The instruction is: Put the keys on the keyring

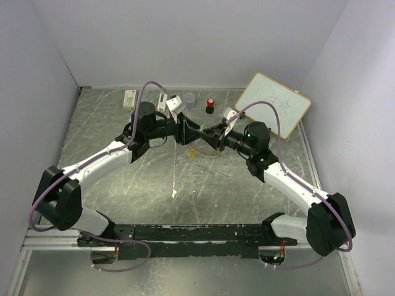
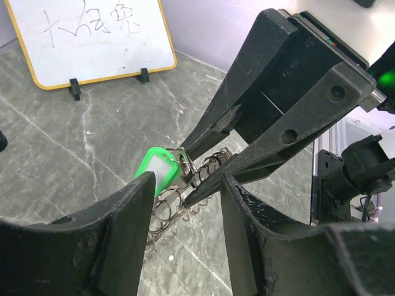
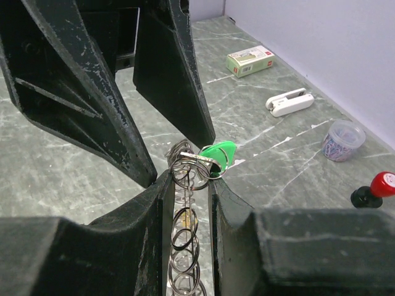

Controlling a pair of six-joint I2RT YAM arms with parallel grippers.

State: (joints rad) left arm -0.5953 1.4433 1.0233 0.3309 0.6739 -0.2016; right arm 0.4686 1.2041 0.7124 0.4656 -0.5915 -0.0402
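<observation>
The keyring point(image 3: 188, 185), a silver chain of coiled rings, is held upright off the table, pinched between the fingers of my right gripper point(image 3: 189, 179). The green-headed key point(image 3: 217, 153) sits at the ring's top end, its silver shaft lying across the coils. I cannot tell whether it is threaded on. In the left wrist view my left gripper point(image 2: 188, 185) is open. Its left finger point(image 2: 133, 203) is beside the green key point(image 2: 157, 169), and the right gripper's tips reach in between its fingers. The yellow-orange key point(image 1: 192, 153) lies on the table below the grippers point(image 1: 200, 135).
A whiteboard point(image 1: 273, 105) leans at the back right. A red-capped black knob point(image 1: 210, 105) and a small cup point(image 1: 189, 98) of clips stand behind the grippers. A white stapler point(image 3: 290, 102) and a green box point(image 3: 250, 60) lie at the back left.
</observation>
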